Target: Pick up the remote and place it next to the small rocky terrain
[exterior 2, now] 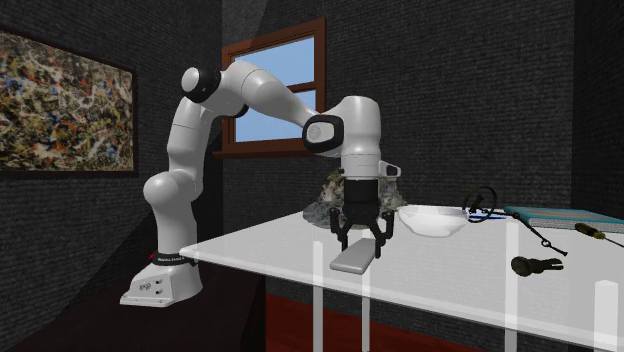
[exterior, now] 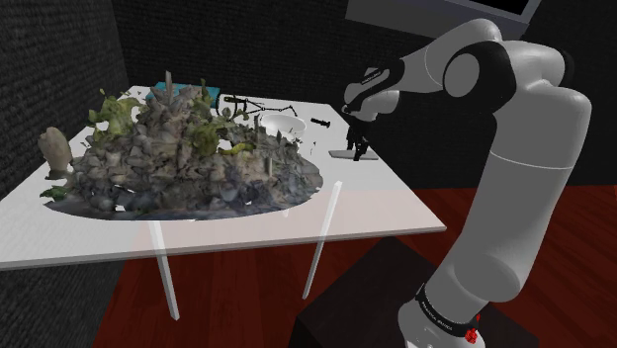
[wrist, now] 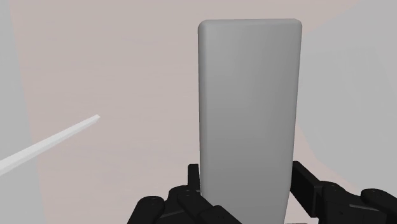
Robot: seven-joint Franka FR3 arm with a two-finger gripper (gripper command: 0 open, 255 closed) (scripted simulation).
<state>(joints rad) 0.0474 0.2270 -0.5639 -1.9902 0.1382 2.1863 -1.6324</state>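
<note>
The remote (wrist: 248, 114) is a plain grey flat slab lying on the white table (exterior: 381, 203), near the edge closest to the arm. My gripper (wrist: 249, 184) is straight above it, and its black fingers (wrist: 193, 181) press against the two long sides at one end. It is the same remote (exterior 2: 353, 258) that rests flat under the gripper (exterior 2: 357, 238) in the second exterior view. A large rocky terrain (exterior: 188, 153) with green plants covers the table's middle and left, apart from the remote (exterior: 346, 155).
A white bowl (exterior: 280, 124) stands between the terrain and the gripper. A small black tool (exterior 2: 535, 265), dark cables (exterior 2: 480, 200), a teal book (exterior 2: 560, 215) and a screwdriver (exterior 2: 595, 232) lie further along the table. A stone figure (exterior: 54, 153) stands at the far left.
</note>
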